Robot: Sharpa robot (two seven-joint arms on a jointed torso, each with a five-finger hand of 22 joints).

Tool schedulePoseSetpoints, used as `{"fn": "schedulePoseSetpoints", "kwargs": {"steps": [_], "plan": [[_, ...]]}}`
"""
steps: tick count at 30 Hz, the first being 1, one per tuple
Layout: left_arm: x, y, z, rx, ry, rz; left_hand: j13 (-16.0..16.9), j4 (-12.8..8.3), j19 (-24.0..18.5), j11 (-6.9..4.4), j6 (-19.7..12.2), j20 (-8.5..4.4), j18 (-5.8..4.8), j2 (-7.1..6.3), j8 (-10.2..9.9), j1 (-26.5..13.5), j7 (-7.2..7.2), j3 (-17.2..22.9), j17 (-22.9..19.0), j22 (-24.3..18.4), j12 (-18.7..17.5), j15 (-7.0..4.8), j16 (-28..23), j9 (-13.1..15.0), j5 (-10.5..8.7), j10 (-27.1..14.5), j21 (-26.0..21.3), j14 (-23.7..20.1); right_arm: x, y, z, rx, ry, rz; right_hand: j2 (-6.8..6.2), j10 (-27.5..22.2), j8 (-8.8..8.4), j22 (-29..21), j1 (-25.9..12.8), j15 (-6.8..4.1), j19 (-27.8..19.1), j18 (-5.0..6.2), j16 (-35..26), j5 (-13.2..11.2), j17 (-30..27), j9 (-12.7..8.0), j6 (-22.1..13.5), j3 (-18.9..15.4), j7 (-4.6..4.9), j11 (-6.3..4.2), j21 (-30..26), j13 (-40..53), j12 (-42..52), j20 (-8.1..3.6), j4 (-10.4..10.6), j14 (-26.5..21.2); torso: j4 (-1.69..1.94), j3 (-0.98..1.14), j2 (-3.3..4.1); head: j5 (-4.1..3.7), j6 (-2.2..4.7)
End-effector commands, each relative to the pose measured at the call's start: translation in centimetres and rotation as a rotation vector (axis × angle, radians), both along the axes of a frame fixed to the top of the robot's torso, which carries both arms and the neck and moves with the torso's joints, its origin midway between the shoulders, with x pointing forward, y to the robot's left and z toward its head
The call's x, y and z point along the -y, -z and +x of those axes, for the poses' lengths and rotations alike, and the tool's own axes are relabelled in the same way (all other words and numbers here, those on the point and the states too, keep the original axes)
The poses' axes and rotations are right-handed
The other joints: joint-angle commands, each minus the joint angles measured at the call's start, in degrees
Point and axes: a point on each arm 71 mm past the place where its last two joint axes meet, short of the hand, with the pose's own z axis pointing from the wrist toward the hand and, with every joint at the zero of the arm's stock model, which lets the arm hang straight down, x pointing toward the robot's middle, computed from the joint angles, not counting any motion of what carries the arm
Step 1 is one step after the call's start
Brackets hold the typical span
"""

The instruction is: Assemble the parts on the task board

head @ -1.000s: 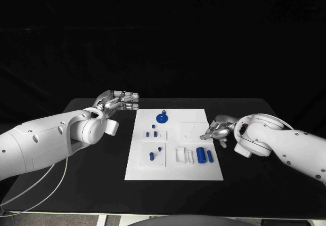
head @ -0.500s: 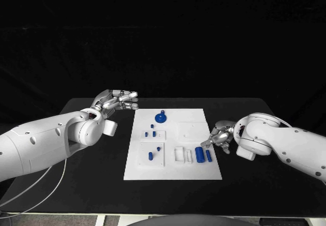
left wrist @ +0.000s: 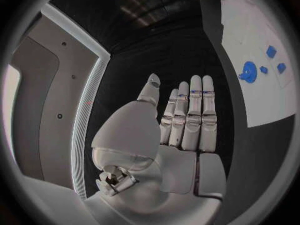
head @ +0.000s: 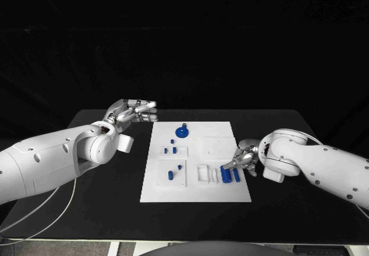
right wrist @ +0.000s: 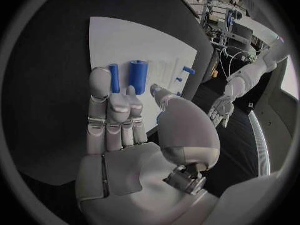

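The white task board point(head: 207, 192) lies mid-table. A round blue part point(head: 182, 132) sits at its far end, with small blue pegs point(head: 175, 151) in white blocks nearer me. A thick blue cylinder point(head: 226, 174) and a thin one point(head: 237, 175) lie by the board's right edge. My right hand point(head: 242, 158) hovers just beyond them, fingers bent and holding nothing. In the right wrist view its fingertips point(right wrist: 100, 77) reach almost to the thick cylinder point(right wrist: 138, 75) and thin cylinder point(right wrist: 114, 78). My left hand point(head: 132, 112) floats off the board's far left corner, empty, its fingers point(left wrist: 190, 110) extended.
Black table point(head: 107, 186) surrounds the board on every side. Two white slotted holders point(head: 208, 174) stand just left of the cylinders. The left wrist view shows the board point(left wrist: 250, 30) and the round blue part point(left wrist: 249, 72) off to one side of the hand.
My right hand has slid along the board's right edge toward me, closing on the blue cylinders. The left hand has stayed about where it was.
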Motion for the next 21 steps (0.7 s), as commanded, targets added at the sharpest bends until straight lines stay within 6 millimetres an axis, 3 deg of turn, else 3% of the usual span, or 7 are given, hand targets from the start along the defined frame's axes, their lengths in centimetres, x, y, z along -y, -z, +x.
{"fn": "schedulePoseSetpoints", "kwargs": {"steps": [1,5,12,15,21], "plan": [[0.2,-0.1,-0.2,0.01,0.018,-0.029,0.1,-0.4,0.1,0.22,0.2,-0.09,-0.1,0.56,0.1,-0.1,0.02,0.0,0.0,-0.1,-0.3,0.19,-0.1,0.1,0.33,-0.4,0.2,0.0,-0.1,0.6,-0.2,-0.022,-0.02,-0.039,-0.52,0.0,-0.06,0.1,0.0,0.23,1.8,0.41,-0.1,-0.1,0.0,-0.2,-0.7,0.1,-0.02,0.51,-0.5,0.0,-0.3,0.55,0.0,0.3,0.0,0.08,0.0,0.36,-0.11],[0.2,-0.1,-0.2,0.006,0.021,-0.033,0.1,-0.4,0.1,0.26,0.1,-0.06,-0.09,0.61,0.1,-0.2,0.05,0.0,0.0,-0.3,-0.3,0.22,-0.2,0.1,0.29,-0.5,0.3,-0.1,-0.1,1.3,-0.4,-0.046,-0.024,-0.047,-0.66,-0.1,-0.02,0.3,-0.2,0.3,1.8,0.45,-0.1,-0.4,0.1,-0.4,-1.0,0.0,0.09,0.61,-0.5,-0.1,-0.5,0.63,0.1,0.3,-0.06,0.0,-0.02,0.44,-0.24],[0.2,-0.1,-0.2,0.0,0.029,-0.04,0.1,-0.4,0.0,0.29,0.0,-0.03,-0.08,0.66,0.1,-0.3,0.07,0.0,0.0,-0.4,-0.3,0.25,-0.1,0.1,0.24,-0.5,0.3,-0.2,-0.6,2.3,-0.6,-0.069,-0.024,-0.046,-0.69,-0.3,0.0,0.5,-0.4,0.33,1.8,0.51,-0.2,-0.9,0.2,-0.5,-0.9,0.0,0.07,0.63,-0.7,-0.2,-0.7,0.68,0.2,0.3,-0.1,0.12,0.05,0.79,-0.32],[0.2,-0.1,-0.3,-0.003,0.03,-0.041,0.1,-0.5,0.0,0.32,-0.1,0.0,-0.07,0.72,0.1,-0.4,0.1,0.0,0.0,-0.5,-0.3,0.28,-0.1,0.1,0.24,-0.6,0.3,-0.2,-0.9,2.6,-0.7,-0.064,-0.025,-0.05,-0.76,-0.3,0.01,0.6,-0.1,0.41,1.8,0.43,-0.3,-1.4,0.2,-0.5,-0.8,0.1,0.02,0.61,-0.8,-0.2,-0.9,0.78,-0.1,0.3,-0.07,0.06,0.04,0.84,-0.36],[0.3,0.0,-0.2,-0.009,0.032,-0.04,0.1,-0.3,0.0,0.33,-0.1,0.02,-0.06,1.02,0.1,-0.6,0.1,0.0,0.1,-0.6,-0.3,0.3,-0.1,0.1,0.33,-0.7,0.3,-0.3,-1.5,2.9,-0.9,-0.053,-0.028,-0.046,-1.73,-0.3,-0.01,1.2,-0.2,0.44,1.9,0.35,-0.2,-4.2,0.4,-0.7,-0.9,0.7,0.08,0.66,-0.7,-0.3,-1.0,0.78,-0.1,0.4,-0.02,0.02,0.05,0.82,-0.55]]}}
